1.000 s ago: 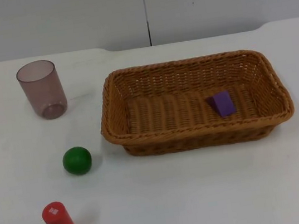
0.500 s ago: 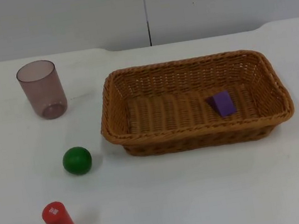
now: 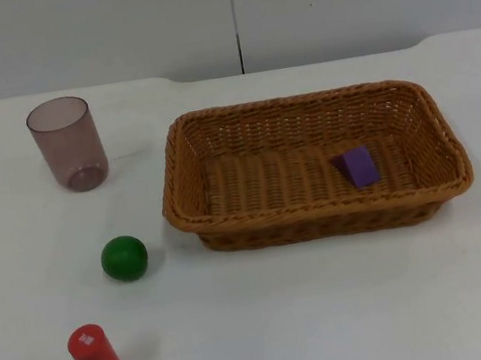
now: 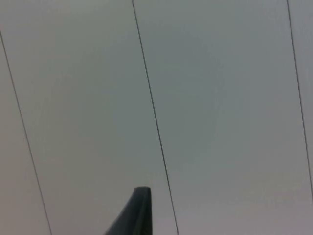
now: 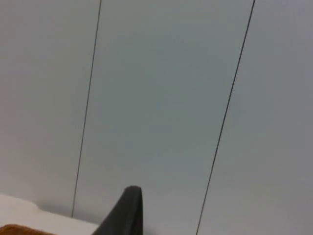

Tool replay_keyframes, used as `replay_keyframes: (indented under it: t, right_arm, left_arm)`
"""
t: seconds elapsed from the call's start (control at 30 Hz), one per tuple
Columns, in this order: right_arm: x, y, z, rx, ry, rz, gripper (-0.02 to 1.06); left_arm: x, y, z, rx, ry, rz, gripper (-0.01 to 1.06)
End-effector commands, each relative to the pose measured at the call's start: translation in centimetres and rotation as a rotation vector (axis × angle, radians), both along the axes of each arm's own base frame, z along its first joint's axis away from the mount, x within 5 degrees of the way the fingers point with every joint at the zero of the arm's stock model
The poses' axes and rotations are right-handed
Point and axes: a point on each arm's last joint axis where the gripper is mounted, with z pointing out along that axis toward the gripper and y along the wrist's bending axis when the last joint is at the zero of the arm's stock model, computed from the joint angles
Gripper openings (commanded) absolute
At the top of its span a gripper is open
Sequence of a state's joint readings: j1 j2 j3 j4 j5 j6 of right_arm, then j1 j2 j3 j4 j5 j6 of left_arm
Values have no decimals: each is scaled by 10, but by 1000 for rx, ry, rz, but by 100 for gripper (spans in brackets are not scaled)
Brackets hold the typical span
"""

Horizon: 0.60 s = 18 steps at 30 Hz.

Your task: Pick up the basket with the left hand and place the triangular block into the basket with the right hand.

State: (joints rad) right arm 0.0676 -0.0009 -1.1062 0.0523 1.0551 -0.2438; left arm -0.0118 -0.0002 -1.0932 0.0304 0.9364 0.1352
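Already resting inside the wicker basket (image 3: 317, 209), toward its right end: 1 purple triangular block (image 3: 358, 166). Left gripper (image 4: 139, 205) and right gripper (image 5: 128, 205) raised, facing the grey partition wall (image 3: 110, 32). Cannot tell jaw state for either.

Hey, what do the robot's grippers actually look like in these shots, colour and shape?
Little of them is in frame. The left gripper appears as one dark, blue-black fingertip, a slim blade tapering to a blunt squared tip, seen against the grey partition wall. The right gripper appears as a similar fingertip, matt black to charcoal, slightly broader with a rounded tip. No markings are visible on either.
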Motion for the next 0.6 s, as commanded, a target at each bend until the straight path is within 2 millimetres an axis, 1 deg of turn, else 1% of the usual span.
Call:
replay_keyframes:
  t: [0.0,0.07,0.13,0.17,0.23,0.3,0.33,0.43,0.47,0.5,0.53,0.57]
  right_arm:
    - [5,0,-3,11,24,5,105]
    - [18,1,-14,40,95,1,105]
    - [22,1,-17,43,116,1,105]
    - [29,2,-24,47,157,1,105]
    - [43,2,-37,60,236,0,105]
    - [56,3,-52,81,315,-3,105]
    - [56,3,-52,81,315,-3,105]
    - [72,5,-73,102,417,-10,105]
    - [74,5,-76,104,429,-11,105]
    - [78,5,-80,115,450,-13,105]
    - [78,5,-80,115,450,-13,105]
    - [82,5,-86,116,474,-15,105]
  left_arm:
    - [1,-1,-1,-14,13,-10,105]
    - [5,-1,-6,-26,56,-13,105]
    - [8,-1,-10,-51,85,-17,105]
    - [10,-1,-12,-65,103,-19,105]
    - [21,-1,-22,-110,174,-24,105]
    - [33,-1,-34,-119,246,-21,105]
    - [33,-1,-34,-119,246,-21,105]
    - [56,0,-59,-114,383,1,105]
    - [62,0,-67,-114,429,4,105]
    - [66,0,-72,-114,446,5,105]
    - [66,0,-72,-114,446,5,105]
    - [71,-1,-79,-114,480,7,105]
